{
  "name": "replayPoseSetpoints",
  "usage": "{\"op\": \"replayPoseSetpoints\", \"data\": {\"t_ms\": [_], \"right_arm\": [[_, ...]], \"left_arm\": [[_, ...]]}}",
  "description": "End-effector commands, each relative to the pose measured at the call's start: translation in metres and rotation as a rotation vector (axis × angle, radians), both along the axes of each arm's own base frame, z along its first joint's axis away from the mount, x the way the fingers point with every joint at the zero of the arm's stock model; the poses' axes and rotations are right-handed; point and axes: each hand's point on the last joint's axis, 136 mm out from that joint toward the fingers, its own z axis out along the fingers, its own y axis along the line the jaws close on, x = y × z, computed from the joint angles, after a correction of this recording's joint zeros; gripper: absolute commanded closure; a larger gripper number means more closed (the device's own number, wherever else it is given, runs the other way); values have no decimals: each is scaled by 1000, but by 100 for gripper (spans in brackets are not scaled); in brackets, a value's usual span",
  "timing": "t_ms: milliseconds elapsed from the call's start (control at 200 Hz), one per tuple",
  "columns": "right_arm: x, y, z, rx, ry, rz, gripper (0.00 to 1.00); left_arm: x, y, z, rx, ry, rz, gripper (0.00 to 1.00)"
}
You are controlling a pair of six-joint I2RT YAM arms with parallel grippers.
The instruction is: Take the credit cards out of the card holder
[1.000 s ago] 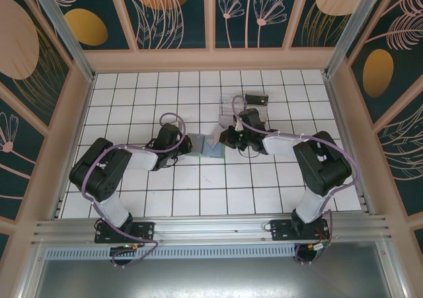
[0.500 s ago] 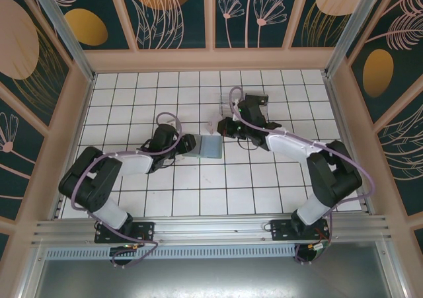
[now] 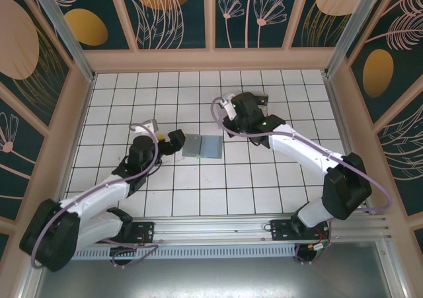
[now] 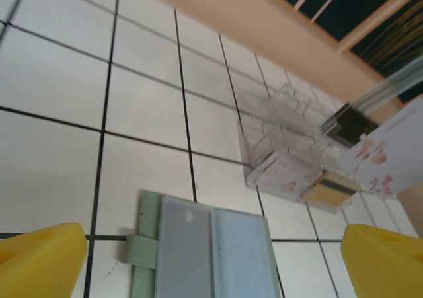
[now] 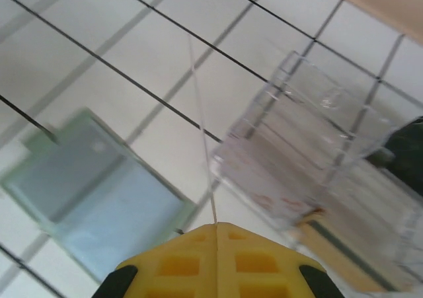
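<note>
Card holder (image 3: pixel 203 146) lies open on the worktop (image 3: pixel 198 192), just released by the left fingers (image 4: pixel 39 261), now wide apart beside it, while the right fingers (image 5: pixel 218 258) have pinched one card (image 4: pixel 386 156) away beyond it, toward the clear tray (image 5: pixel 310 146).

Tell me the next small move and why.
Probably shift the right end effector over the clear tray and let go. It pinches a thin card edge-on, the tray stands just beyond it, and the card holder lies open beside it.
</note>
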Motion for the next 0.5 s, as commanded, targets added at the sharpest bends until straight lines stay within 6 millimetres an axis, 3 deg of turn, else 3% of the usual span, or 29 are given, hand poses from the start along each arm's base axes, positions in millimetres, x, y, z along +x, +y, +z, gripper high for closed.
{"op": "replayPoseSetpoints", "data": {"t_ms": [0, 215, 315, 490], "right_arm": [[3, -25, 0, -359, -151, 72, 100], [-1, -31, -27, -788, -182, 259, 100], [-2, -30, -38, -831, -124, 315, 100], [21, -28, -42, -893, -114, 291, 100]], "left_arm": [[-3, 21, 11, -45, -60, 98, 1], [-11, 41, 19, -57, -97, 182, 1], [-13, 49, 21, -63, -100, 220, 1], [-23, 66, 35, -91, -149, 281, 1]]}}
